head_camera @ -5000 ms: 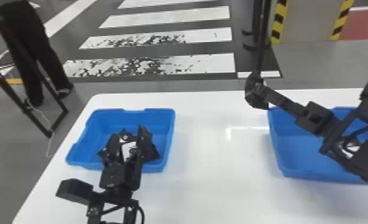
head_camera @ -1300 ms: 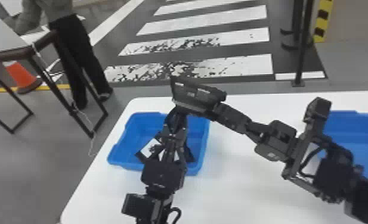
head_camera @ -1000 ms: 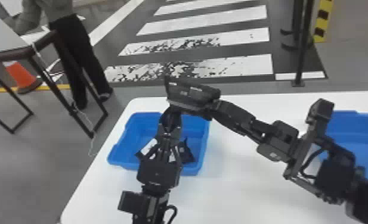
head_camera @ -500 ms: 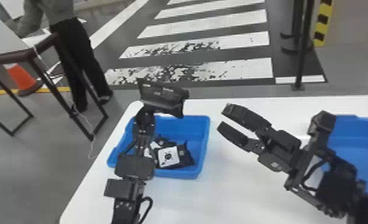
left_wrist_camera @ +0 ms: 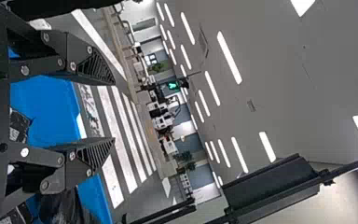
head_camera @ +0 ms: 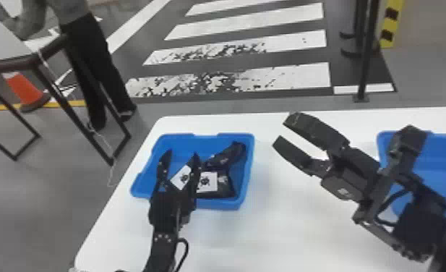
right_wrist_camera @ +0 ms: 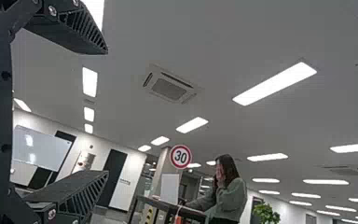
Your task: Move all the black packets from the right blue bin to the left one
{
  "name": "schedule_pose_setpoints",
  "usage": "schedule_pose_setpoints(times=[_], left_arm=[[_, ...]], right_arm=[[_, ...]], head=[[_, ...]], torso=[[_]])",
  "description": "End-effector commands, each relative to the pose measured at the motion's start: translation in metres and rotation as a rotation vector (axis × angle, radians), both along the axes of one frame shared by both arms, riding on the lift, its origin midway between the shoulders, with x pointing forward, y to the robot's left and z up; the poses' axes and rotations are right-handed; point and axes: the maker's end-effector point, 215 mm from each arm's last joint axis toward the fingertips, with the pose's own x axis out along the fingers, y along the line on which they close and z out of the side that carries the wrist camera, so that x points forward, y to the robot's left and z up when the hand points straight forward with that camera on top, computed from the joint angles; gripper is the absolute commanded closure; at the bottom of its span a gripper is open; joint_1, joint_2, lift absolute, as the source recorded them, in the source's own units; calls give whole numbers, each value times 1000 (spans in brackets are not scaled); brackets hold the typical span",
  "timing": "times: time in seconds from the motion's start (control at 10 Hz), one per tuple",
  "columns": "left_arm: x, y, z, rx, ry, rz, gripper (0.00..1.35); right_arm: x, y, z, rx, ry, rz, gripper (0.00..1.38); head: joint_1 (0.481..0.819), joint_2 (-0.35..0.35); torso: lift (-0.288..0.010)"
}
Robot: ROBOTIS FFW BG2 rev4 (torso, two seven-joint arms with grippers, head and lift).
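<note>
The left gripper (head_camera: pixel 180 154) is positioned over the left bin (head_camera: pixel 248 173), fingers apart. Black packets (head_camera: pixel 226 188) (white labels visible) lie in that bin, beneath and rightward of its fingers. The right gripper (head_camera: pixel 282 131), fingers also apart, is left of the right blue bin (head_camera: pixel 438 152).

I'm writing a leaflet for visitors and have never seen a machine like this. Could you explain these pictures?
This is a two-armed robot. The wide picture looks forward and down from its head; the other two come from its wrists, the left one turned sideways.

On the white table stand two bins. Black packets with white labels lie in the left blue bin. The left end effector is open over them; the right end effector, also open, is between that bin and the right blue bin. Neither holds anything.
</note>
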Motion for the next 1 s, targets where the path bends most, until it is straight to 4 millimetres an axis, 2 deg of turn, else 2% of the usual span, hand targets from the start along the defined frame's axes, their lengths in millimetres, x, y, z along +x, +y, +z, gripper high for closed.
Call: schedule_pose_setpoints(times=[0.0,0.1,0.2,0.3,0.5,0.6,0.8,0.9], left_arm=[[-7,5,11,-30,-46,4,167],[-14,4,25,-81,-105,-5,179],[-15,-1,52,-133,-197,-20,180],[-22,-1,65,-169,-239,-22,180],[-20,2,89,-171,-287,-23,180],[-19,5,99,-177,-309,-21,180],[-11,3,111,-183,-323,-25,180],[-8,1,107,-202,-307,-32,180]], right_arm=[[5,-9,0,-5,-11,-31,119],[7,-16,-7,-29,-23,-62,119],[23,-36,-1,-67,-83,-145,119],[29,-50,-14,-122,-100,-188,119],[61,-102,-32,-332,-213,-339,119],[75,-123,-44,-470,-259,-405,116],[102,-174,-81,-789,-315,-494,110],[109,-200,-98,-956,-322,-513,110]], head=[[695,350],[695,350],[695,350],[687,350],[672,350],[666,350],[662,334],[664,300]], torso=[[-168],[-168],[-168],[-168],[-168],[-168],[-168],[-168]])
